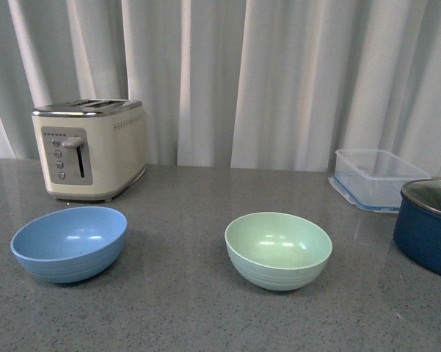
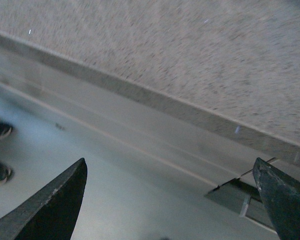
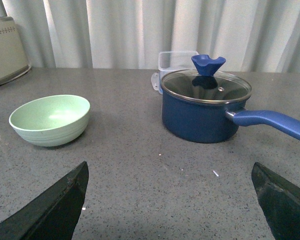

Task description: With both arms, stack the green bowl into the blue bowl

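The blue bowl (image 1: 69, 243) stands upright and empty on the grey counter at the left. The green bowl (image 1: 278, 250) stands upright and empty to its right, well apart from it. Neither arm shows in the front view. My right gripper (image 3: 169, 200) is open and empty, low over the counter, with the green bowl (image 3: 50, 119) ahead of it to one side. My left gripper (image 2: 172, 200) is open and empty, off the counter beyond its edge (image 2: 154, 100), with floor below it. No bowl shows in the left wrist view.
A cream toaster (image 1: 89, 149) stands behind the blue bowl. A clear plastic container (image 1: 378, 178) and a dark navy pot with glass lid (image 1: 430, 225) stand at the right; the pot's long handle (image 3: 274, 123) points sideways. White curtains hang behind.
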Controlling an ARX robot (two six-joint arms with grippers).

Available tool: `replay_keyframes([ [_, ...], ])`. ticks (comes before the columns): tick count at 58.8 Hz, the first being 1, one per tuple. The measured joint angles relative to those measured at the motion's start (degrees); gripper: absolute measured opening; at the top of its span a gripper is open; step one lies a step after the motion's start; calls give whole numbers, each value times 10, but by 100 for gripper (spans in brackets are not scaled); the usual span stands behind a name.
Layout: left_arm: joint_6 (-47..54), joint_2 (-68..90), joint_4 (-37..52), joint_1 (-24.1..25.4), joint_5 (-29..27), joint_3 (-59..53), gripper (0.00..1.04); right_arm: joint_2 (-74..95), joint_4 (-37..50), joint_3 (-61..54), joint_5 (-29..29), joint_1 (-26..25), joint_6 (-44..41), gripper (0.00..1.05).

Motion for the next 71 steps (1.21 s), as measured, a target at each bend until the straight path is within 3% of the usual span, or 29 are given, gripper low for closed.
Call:
replay_keyframes([
  [13, 9, 178, 124, 64, 102, 98, 98, 0, 0, 0, 0, 0, 0, 95],
  [24, 17, 322, 138, 65, 171, 191, 98, 0, 0, 0, 0, 0, 0, 95],
  [40, -8, 496, 129, 32, 166, 339, 98, 0, 0, 0, 0, 0, 0, 95],
  [71, -17, 649, 152, -9, 138, 436, 98, 0, 0, 0, 0, 0, 0, 95],
])
